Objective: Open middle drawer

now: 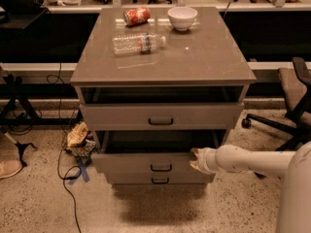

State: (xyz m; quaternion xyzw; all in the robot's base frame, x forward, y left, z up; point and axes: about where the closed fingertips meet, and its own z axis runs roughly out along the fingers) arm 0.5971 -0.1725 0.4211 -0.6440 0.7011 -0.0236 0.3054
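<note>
No writing is legible from my station. The red can [136,15], lying on its side at 11 o'clock on the glossy cabinet top [204,57], and the clear plastic bottle [138,42] lying just in front of it both carry labels I cannot read. A white bowl [182,17] stands at 12 o'clock.

The arm [248,159], a smooth off-white cylinder, reaches in level from 4 o'clock. The gripper [194,159] sits at the right end of the middle drawer [131,163], against the upper edge of its front. It is partly open and closing.

That drawer stands pulled out, with a flat grey-beige front, a black bar handle [161,167] and its dark interior exposed. The top drawer [160,111] shows a dark gap above its front. The floor [39,203] is speckled.
</note>
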